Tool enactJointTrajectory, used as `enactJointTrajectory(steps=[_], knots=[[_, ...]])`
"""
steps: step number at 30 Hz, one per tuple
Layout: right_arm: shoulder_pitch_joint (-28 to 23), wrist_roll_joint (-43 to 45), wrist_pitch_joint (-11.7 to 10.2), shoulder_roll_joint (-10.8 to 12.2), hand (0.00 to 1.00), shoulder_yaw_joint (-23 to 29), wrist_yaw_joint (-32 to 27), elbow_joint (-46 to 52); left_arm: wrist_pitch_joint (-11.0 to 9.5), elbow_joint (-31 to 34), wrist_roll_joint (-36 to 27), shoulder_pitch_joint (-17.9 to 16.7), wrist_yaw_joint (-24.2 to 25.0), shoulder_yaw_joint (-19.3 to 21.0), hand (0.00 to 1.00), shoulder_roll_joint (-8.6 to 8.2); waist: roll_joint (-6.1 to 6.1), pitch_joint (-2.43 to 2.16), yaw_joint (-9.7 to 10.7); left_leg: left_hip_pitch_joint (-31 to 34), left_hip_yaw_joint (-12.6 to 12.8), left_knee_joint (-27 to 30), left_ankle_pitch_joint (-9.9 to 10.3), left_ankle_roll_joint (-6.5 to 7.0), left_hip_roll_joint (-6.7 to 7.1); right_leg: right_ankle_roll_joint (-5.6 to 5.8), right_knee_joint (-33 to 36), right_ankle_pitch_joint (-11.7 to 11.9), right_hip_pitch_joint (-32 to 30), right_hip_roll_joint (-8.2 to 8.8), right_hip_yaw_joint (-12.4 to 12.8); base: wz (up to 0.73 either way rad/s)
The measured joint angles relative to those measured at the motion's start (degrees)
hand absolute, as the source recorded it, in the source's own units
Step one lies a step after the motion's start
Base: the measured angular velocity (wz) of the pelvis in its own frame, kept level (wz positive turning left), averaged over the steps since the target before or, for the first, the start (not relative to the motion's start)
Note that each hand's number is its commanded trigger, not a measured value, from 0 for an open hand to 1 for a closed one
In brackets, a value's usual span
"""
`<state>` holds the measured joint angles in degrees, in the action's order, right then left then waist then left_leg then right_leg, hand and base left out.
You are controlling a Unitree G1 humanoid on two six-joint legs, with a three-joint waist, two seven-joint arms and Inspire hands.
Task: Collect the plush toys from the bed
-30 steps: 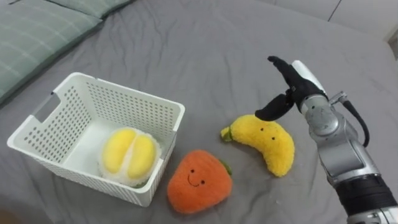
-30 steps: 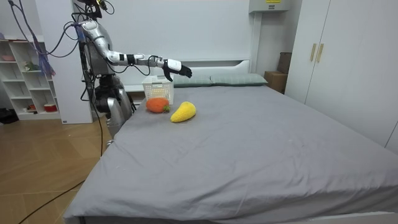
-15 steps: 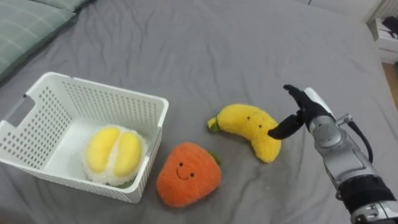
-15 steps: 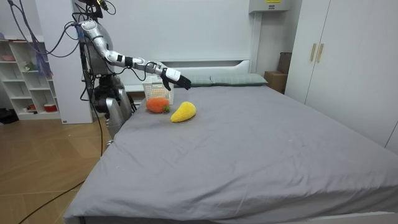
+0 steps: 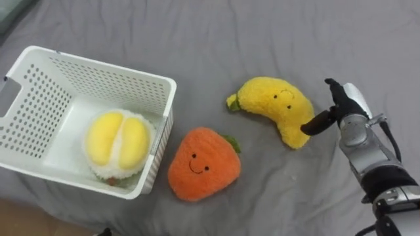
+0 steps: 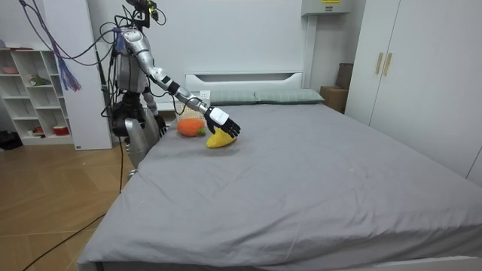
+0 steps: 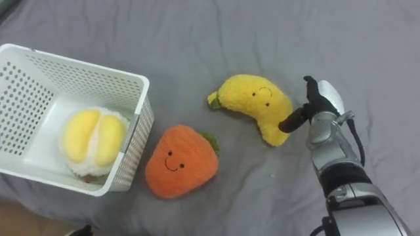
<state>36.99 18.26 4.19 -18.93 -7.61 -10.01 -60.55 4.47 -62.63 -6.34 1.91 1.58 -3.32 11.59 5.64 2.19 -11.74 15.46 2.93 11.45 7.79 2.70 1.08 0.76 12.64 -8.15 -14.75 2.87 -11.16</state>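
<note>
A yellow banana plush (image 5: 275, 108) with a small face lies on the grey bed (image 5: 262, 33). My right hand (image 5: 346, 109) is open at its right end, with the dark thumb touching the plush's lower tip. An orange plush with a smile (image 5: 200, 164) lies to the banana's lower left, next to a white perforated basket (image 5: 98, 65). Inside the basket sits a yellow and white plush (image 5: 118, 141). In the room view I lean over the bed's corner, my right arm stretched down to the banana plush (image 6: 217, 140).
The bed's near edge runs just below the basket and the orange plush. Grey sheet spreads beyond and to the right of the toys. In the room view a white shelf (image 6: 30, 98) stands at the left and wardrobes (image 6: 407, 75) at the right.
My right hand has come down from above the bed to the banana plush's end. In the room view my upper body has leaned toward the bed, and the eye view has shifted with it.
</note>
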Motion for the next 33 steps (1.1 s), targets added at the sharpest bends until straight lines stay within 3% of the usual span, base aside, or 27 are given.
enactJointTrajectory(steps=[7,13,26,33], knots=[[0.6,-1.2,-1.2,-0.1,0.0,-0.1,-1.9,0.0,-2.0,-1.1,-3.1,0.1,-0.6,-2.6,0.0,0.48,-0.13,0.19,-0.1,0.3,0.0,-0.2,0.0,0.0,-0.01,0.0,0.0,0.0,-0.5,-0.01,-0.2,-0.02],[1.4,-4.5,-1.3,-1.2,0.0,-2.6,-2.0,0.0,-2.3,-1.4,-3.2,0.1,-0.7,-3.8,0.0,0.6,-0.76,0.64,-0.1,0.3,-0.3,-0.2,0.0,-0.01,0.0,0.0,0.0,0.0,-0.5,0.0,-0.6,-0.02],[2.6,-5.6,-1.7,-1.7,0.0,-5.4,-2.0,0.2,-3.3,-1.7,-3.2,0.7,-0.8,-5.9,0.0,0.65,-0.82,0.67,-1.4,0.3,-0.4,-0.2,0.0,-0.01,-0.08,-0.01,0.0,0.0,-0.2,0.03,-1.9,0.02],[2.5,-5.5,-2.4,-1.6,0.0,-7.6,-0.9,0.1,-3.6,-2.3,-3.3,1.2,-0.8,-7.0,0.0,0.55,-1.53,1.13,-1.8,1.0,-0.8,-0.1,0.0,-0.02,-0.02,-0.01,0.0,0.0,-0.4,0.17,-3.1,0.07]])
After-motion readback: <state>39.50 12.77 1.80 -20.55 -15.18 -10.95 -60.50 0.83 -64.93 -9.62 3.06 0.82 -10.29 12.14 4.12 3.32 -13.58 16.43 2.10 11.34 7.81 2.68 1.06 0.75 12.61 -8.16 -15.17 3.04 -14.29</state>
